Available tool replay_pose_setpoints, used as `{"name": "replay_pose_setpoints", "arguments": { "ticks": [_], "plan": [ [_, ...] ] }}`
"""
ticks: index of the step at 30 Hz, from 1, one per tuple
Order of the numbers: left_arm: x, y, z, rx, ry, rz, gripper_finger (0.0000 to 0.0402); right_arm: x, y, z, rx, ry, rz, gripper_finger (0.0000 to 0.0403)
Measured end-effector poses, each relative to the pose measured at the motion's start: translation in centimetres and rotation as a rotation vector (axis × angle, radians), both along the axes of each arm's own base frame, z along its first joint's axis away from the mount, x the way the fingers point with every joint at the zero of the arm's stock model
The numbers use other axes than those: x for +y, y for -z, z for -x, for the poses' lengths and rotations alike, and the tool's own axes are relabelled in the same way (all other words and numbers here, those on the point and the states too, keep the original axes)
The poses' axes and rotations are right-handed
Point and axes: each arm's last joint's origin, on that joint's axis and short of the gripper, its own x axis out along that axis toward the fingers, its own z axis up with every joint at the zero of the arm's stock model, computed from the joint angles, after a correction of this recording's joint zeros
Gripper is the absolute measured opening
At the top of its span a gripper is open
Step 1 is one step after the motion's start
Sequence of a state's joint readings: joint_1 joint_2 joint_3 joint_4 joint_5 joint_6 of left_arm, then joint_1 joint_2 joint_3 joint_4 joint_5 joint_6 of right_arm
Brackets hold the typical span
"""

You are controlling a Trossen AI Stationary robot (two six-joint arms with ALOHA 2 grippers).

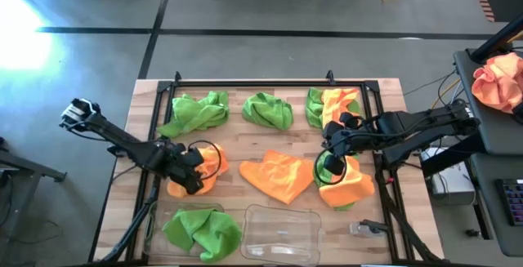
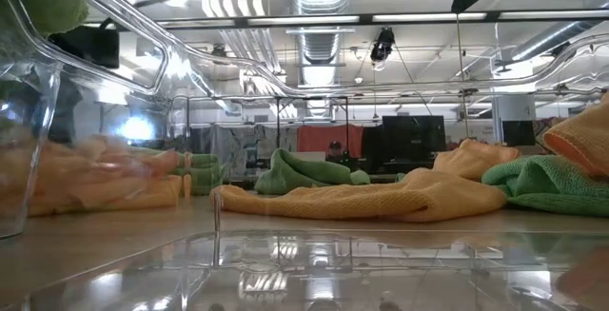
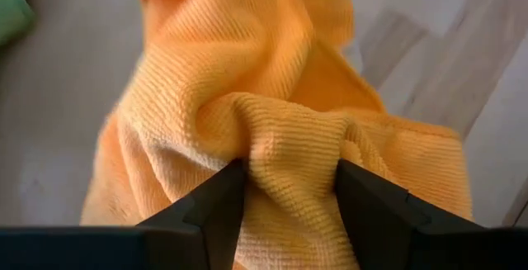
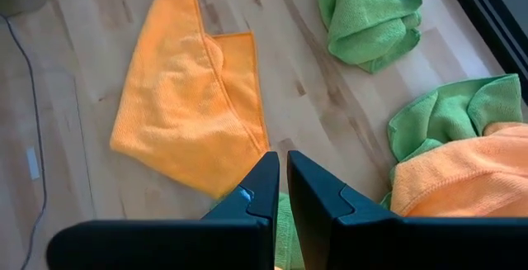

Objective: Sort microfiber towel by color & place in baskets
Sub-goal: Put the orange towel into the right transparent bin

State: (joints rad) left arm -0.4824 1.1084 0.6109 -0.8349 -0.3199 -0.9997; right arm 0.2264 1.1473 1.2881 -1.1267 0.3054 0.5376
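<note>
Jaws: left gripper (image 3: 289,208) partly open, straddling a fold of an orange towel (image 3: 272,121) at table's 8 o'clock, not yet pinching; right gripper (image 4: 280,191) pressed together, empty, hovering at 3 o'clock above a green/orange pile (image 1: 347,187). Step looks like pick-up of orange. Next: close, lift, carry to the empty clear basket (image 1: 282,233) at 6 o'clock; the other basket (image 1: 157,218) holds green. Cloth is ribbed, fuzzy, floppy; bins are hard and glossy.

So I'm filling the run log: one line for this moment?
left gripper: open around orange towel | right gripper: shut, empty | left basket: green towel
</note>
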Motion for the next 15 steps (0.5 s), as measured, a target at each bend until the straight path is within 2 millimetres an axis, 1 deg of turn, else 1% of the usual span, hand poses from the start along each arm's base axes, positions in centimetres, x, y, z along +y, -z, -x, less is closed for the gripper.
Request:
{"name": "replay_pose_setpoints", "arguments": {
  "ticks": [3,6,15],
  "plan": [
    [-0.2,0.4,-0.2,0.029,-0.001,0.021,0.0148,0.0,0.0,0.0,0.003,-0.013,0.008,0.0022],
    [-0.5,0.1,-0.7,0.034,0.004,0.029,0.0123,0.0,0.0,0.0,0.005,-0.020,0.013,0.0022],
    [-1.5,-2.7,-2.6,-0.033,0.054,0.046,0.0021,0.0,0.0,0.0,0.009,-0.032,0.021,0.0022]
  ]
}}
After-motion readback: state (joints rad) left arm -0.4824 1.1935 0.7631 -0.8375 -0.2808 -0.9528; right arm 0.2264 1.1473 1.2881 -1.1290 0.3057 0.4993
